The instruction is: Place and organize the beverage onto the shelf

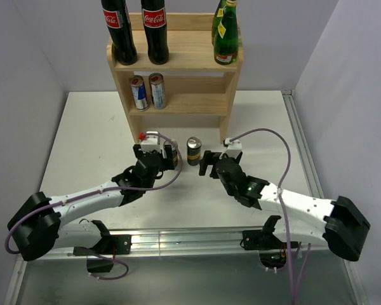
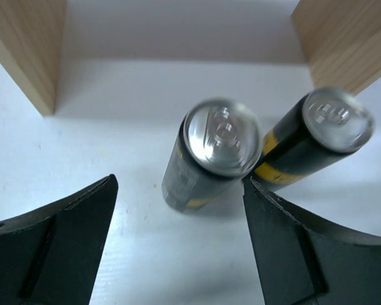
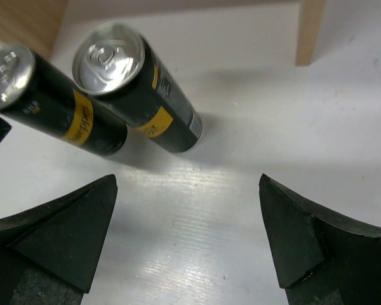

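Black-yellow slim can (image 2: 213, 152) stands on white table (image 1: 89, 127) before light wooden 3-tier shelf (image 1: 190, 54), unshelved. L gripper (image 2: 178, 190) open, facing it for pickup; R gripper (image 3: 187, 190) open, empty, near 2nd can (image 3: 136, 89).

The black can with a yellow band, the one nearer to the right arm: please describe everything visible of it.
This black can is slim, apparently metal, with a yellow band and a silver top whose tab looks unopened. It stands upright on the white table, in front of the shelf, close beside a second can. It is ahead of the open right end effector, which does not touch it.
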`<state>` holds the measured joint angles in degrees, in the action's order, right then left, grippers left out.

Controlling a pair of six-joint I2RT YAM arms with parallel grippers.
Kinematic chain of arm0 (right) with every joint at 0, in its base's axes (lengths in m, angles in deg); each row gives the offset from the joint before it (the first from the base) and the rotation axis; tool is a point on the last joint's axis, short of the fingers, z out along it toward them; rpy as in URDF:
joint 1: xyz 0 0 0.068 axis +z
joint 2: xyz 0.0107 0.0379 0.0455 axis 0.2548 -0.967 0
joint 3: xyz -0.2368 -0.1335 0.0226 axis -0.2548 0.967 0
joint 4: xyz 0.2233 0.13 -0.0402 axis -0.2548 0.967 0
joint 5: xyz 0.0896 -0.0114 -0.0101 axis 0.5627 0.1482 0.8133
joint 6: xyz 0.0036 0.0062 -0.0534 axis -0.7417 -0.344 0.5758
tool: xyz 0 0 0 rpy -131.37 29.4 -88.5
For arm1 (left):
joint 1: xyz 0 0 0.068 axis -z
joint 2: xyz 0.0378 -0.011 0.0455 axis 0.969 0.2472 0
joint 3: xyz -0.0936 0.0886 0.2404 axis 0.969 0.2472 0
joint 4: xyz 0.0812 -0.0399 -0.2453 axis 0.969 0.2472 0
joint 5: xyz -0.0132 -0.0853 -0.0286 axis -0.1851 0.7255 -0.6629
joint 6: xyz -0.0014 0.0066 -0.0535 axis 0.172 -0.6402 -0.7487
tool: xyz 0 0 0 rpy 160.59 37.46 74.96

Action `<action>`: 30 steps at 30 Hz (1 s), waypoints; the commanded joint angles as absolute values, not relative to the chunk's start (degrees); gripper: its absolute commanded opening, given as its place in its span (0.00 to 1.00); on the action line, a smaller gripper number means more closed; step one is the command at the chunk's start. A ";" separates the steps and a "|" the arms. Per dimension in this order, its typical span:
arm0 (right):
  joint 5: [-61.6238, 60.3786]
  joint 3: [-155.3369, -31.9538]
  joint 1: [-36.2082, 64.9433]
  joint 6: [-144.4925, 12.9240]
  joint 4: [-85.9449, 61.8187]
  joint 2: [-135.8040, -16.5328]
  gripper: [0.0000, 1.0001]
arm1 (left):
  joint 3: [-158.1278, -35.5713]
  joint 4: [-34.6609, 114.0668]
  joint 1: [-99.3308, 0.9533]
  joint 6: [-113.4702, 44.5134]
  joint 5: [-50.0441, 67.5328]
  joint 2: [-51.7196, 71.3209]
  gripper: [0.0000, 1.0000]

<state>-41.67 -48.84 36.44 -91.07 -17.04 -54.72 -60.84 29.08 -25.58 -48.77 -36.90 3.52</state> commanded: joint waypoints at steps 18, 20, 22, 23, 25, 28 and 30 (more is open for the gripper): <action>-38.23 -58.79 34.29 -89.47 -37.53 -85.69 1.00 | -56.50 18.78 -24.71 -54.28 -40.73 7.96 0.84; -39.19 -60.02 34.02 -88.59 -39.28 -87.89 1.00 | -56.15 18.61 -24.71 -54.28 -41.00 7.61 0.84; -40.34 -61.07 33.50 -88.24 -40.69 -89.21 1.00 | -55.88 18.52 -24.71 -54.28 -41.18 7.26 0.84; -40.60 -61.34 33.23 -88.24 -41.13 -89.91 1.00 | -55.71 18.43 -24.71 -54.19 -41.18 7.26 0.84; -41.31 -61.69 32.18 -88.24 -43.41 -91.50 0.98 | -55.71 18.43 -24.71 -54.19 -41.26 7.17 0.84; -42.97 -62.74 31.65 -87.97 -44.73 -93.96 0.92 | -55.88 18.34 -24.71 -54.10 -41.26 7.26 0.84; -42.89 -63.45 31.12 -87.71 -45.35 -95.63 0.82 | -55.79 18.43 -24.71 -54.10 -41.44 6.99 0.84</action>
